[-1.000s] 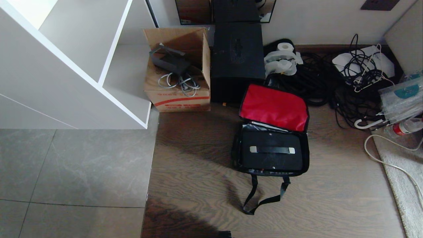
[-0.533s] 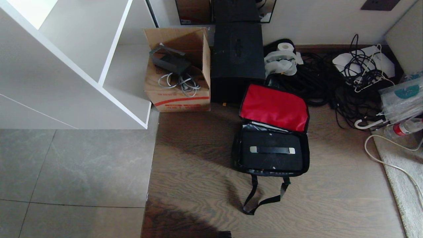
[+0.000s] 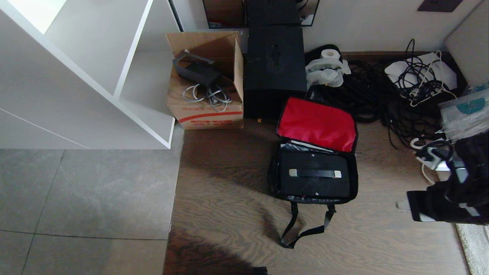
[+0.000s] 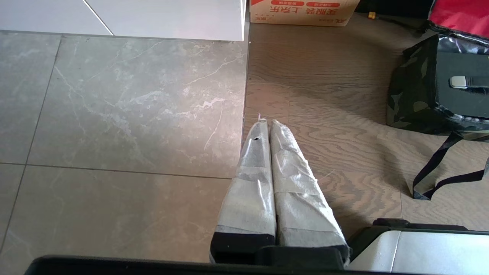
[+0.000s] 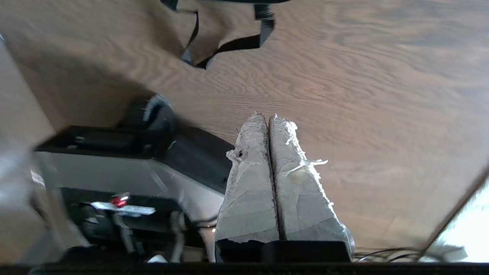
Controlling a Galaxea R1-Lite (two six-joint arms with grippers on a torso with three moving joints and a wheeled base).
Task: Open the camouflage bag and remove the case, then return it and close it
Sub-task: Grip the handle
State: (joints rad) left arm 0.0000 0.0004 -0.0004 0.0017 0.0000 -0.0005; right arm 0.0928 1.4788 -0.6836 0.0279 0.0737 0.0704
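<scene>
Soft rectangular green-black-tan camouflage fabric bag lying on the brown wood-grain floor, lid already unzipped and thrown back, bright red lining facing up. Flat black rectangular hard case seated inside the bag, black strap handle on silver end brackets lying flat across its top. Black webbing strap looped loose on the floor in front of the bag. Right gripper low at the right edge of the head view, well apart from the bag, tape-wrapped fingers pressed together on nothing. Left gripper over the seam between grey tile and wood, also closed and empty, well apart from the bag's camouflage side wall. Likely risks: closed fingers reaching the flat handle with no gap to slip under it; snug hard case dragging the limp fabric walls upward instead of sliding free; loose webbing snagging a finger; floppy lid falling forward onto the case. Smooth rigid shell against slack cloth, glossy lining, matte handle.
</scene>
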